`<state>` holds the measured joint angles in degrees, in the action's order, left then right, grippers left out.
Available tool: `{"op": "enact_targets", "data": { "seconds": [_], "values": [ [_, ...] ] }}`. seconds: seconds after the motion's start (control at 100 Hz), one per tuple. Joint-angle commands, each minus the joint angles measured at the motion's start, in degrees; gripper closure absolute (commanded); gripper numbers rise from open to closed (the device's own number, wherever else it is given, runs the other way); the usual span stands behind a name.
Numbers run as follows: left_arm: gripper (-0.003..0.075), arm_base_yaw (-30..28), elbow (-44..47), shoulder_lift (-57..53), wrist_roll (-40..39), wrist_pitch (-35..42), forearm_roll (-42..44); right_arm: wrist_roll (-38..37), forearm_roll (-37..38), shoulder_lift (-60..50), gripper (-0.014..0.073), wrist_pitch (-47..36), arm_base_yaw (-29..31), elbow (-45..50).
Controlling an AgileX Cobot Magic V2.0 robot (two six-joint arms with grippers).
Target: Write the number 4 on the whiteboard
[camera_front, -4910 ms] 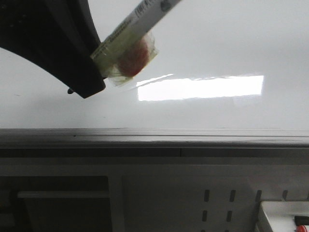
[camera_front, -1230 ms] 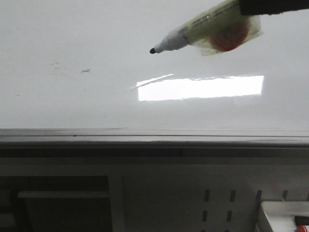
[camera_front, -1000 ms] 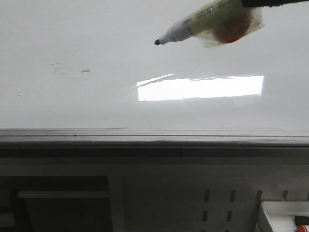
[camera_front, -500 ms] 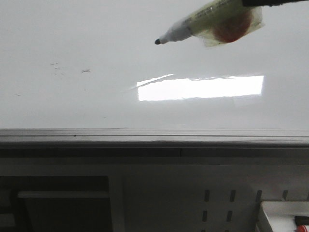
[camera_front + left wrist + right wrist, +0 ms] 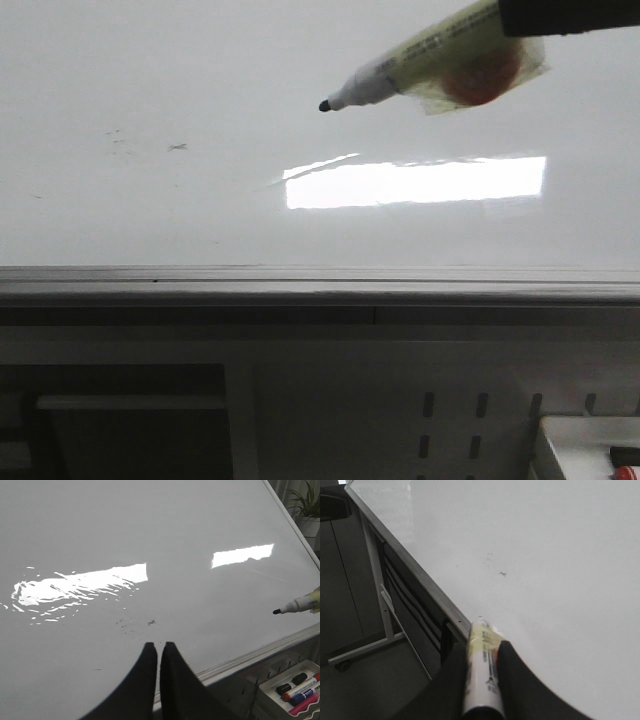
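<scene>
Now the right hand (image 5: 482, 680) grips a marker (image 5: 430, 60) above a whiteboard (image 5: 200, 200) with no figure drawn on it.

Leftmost, only faint grey smudges (image 5: 176, 147) mark the board; the left hand (image 5: 158, 652) hangs near them, clenched with its fingers pressed together and grasping nothing. A bright rectangular reflection (image 5: 415, 182) sits mid-board. To the right, the marker's black tip (image 5: 324, 105) points left, and the hand clamps the barrel, wrapped in clear tape. Spare markers (image 5: 300, 687) lie in a tray below the board's grey rail (image 5: 320, 285).
</scene>
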<state>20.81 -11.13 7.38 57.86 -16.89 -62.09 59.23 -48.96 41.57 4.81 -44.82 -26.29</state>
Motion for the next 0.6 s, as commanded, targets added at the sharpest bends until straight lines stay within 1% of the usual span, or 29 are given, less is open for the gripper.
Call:
{"op": "enact_targets", "data": {
  "seconds": [0.0, 0.06, 0.2, 0.41, 0.46, 0.59],
  "values": [
    [0.0741, -0.19, -1.67, 0.42, -0.51, 2.54, -1.85, -8.02, 6.55, -0.39, 0.0645, -5.16, 0.03, -1.60],
    [0.0741, -0.19, -1.67, 0.42, -0.51, 2.54, -1.85, -13.59, 9.82, -0.39, 0.0645, -6.93, 0.03, -1.60],
    [0.0741, -0.19, -1.67, 0.42, -0.51, 2.54, -1.85, -22.00, 17.41, -0.16, 0.0645, -9.18, 0.03, -1.60],
    [0.0741, -0.19, -1.67, 0.42, -0.51, 2.54, -1.85, -36.05, 32.59, 0.91, 0.0645, -10.36, 0.03, -1.60],
    [0.0741, -0.19, -1.67, 0.42, -0.51, 2.54, -1.85, -38.49, 36.18, 1.02, 0.0645, -10.49, 0.03, -1.60],
    [0.0741, -0.19, -1.67, 0.42, -0.51, 2.54, -1.85, -42.87, 42.42, 2.21, 0.0645, -11.56, 0.03, -1.60]
  ]
}}
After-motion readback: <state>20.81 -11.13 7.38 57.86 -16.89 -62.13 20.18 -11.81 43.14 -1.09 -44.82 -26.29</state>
